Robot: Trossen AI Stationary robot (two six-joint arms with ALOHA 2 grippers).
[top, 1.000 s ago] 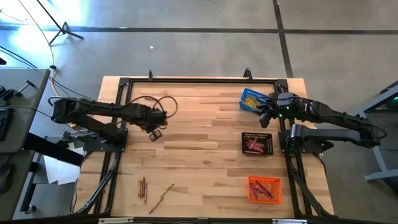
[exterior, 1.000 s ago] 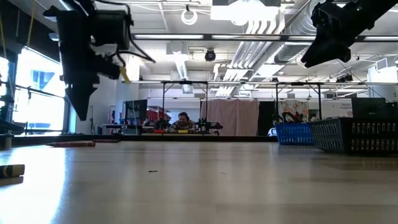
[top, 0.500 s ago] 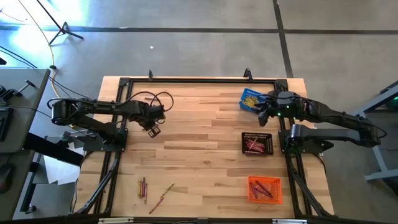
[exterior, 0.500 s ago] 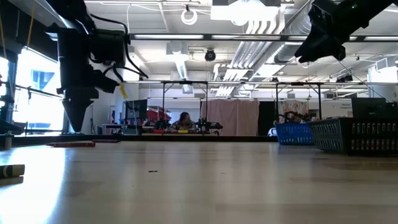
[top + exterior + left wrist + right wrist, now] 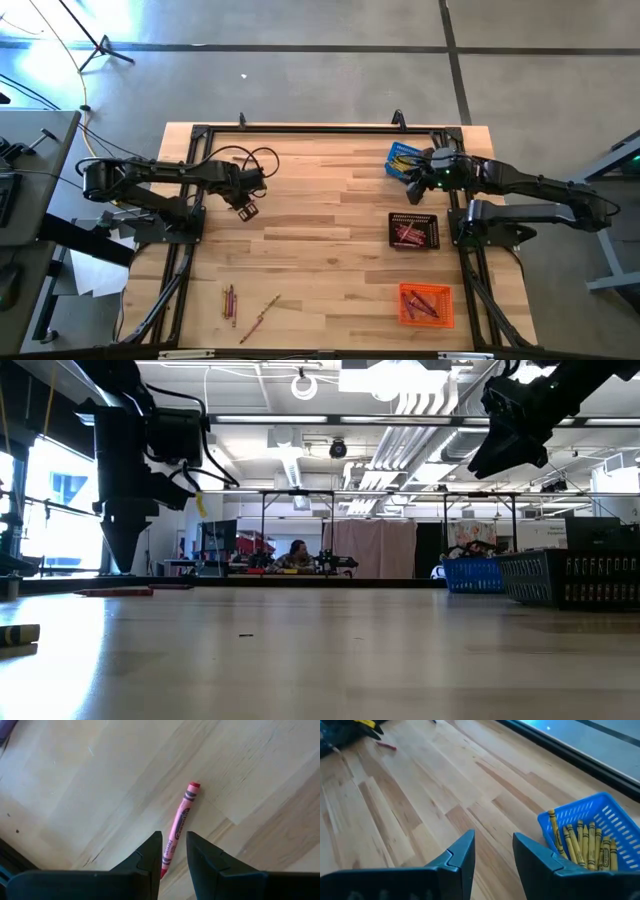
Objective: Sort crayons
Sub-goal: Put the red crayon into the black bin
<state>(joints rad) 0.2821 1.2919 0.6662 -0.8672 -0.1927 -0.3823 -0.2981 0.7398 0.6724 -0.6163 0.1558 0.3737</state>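
Pink crayon [image 5: 180, 822] w/ dark label on pale wood desk [image 5: 320, 250]. Yellow crayons [image 5: 582, 845] in blue mesh basket [image 5: 615, 817]; black basket [image 5: 414, 231] & orange basket [image 5: 426, 305] hold reddish ones.

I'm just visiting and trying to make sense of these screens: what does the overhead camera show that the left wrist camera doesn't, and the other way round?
Only the overhead view shows the whole table, both arms, the blue basket of yellow crayons, the black basket, the orange basket and a few loose crayons near the front edge.

Only the left wrist view shows a red crayon close up, lying flat on the wood just ahead of the left gripper, whose jaws stand slightly apart and hold nothing.

Both show the wooden tabletop and the left gripper.
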